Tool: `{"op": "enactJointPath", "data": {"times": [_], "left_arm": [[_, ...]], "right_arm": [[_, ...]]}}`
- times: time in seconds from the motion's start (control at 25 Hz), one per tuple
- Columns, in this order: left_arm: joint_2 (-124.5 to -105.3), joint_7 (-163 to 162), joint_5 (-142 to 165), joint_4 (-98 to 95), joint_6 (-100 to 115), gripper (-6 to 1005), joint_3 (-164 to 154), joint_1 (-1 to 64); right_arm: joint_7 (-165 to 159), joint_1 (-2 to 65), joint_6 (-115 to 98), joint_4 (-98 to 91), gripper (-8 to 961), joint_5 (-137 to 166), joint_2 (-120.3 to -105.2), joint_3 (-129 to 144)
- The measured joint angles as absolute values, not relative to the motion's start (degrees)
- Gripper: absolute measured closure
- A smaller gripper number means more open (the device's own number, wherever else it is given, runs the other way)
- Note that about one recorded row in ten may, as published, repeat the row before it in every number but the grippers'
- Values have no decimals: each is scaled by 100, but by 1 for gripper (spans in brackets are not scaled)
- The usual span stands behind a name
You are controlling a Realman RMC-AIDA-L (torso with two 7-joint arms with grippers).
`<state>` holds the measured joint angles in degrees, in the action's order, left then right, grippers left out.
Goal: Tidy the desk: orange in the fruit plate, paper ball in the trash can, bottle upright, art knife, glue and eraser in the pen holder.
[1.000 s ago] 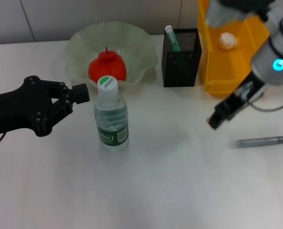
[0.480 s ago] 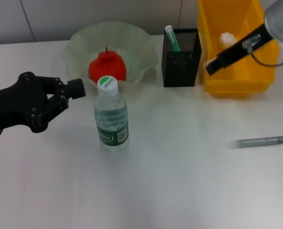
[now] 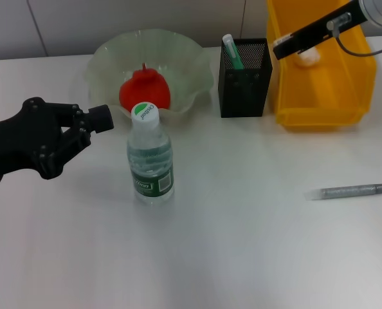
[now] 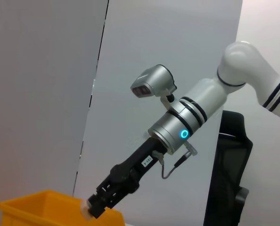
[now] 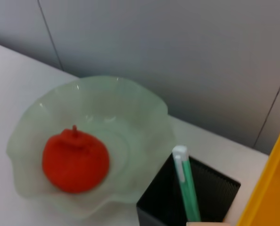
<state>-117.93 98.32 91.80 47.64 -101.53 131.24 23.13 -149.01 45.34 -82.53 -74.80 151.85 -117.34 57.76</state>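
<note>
Lumpy paper ball (image 3: 309, 56), boxy trash can (image 3: 319, 96)

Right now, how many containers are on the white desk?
3, along the back: a pale-green wavy-rimmed fruit plate holding the red-orange fruit, a black mesh pen holder with a green-and-white stick, and a yellow plastic trash can on the right. Nothing seems hidden.

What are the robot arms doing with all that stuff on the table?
It is tidying up. The right gripper is up over the left part of the big yellow bin, just past the black mesh pen holder, where the white paper ball lies. The red-orange fruit sits in the wavy pale-green bowl, the clear water bottle stands upright, and the left gripper waits beside it.
</note>
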Motion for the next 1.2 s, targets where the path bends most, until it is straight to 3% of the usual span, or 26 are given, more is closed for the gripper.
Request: {"op": "enactJointPath", "data": {"times": [0.2, 0.28, 0.52, 1.2], "left_arm": [[-11793, 9878, 9098, 4722, -10151, 995, 13128, 2283], [-11782, 9879, 9072, 4697, -10151, 995, 13131, 2283], [-11769, 9882, 9017, 4681, -10151, 995, 13218, 2274], [-11798, 9895, 9017, 4636, -10137, 995, 13262, 2303]], "right_arm": [[-14532, 4693, -7989, -6897, 569, 14772, -11591, 5468], [-14285, 4836, -7804, -6365, 569, 14567, -11447, 5317], [-13957, 5063, -7434, -5422, 569, 14412, -11228, 5268], [-13357, 5215, -6970, -4724, 570, 14214, -11156, 5220]]}}
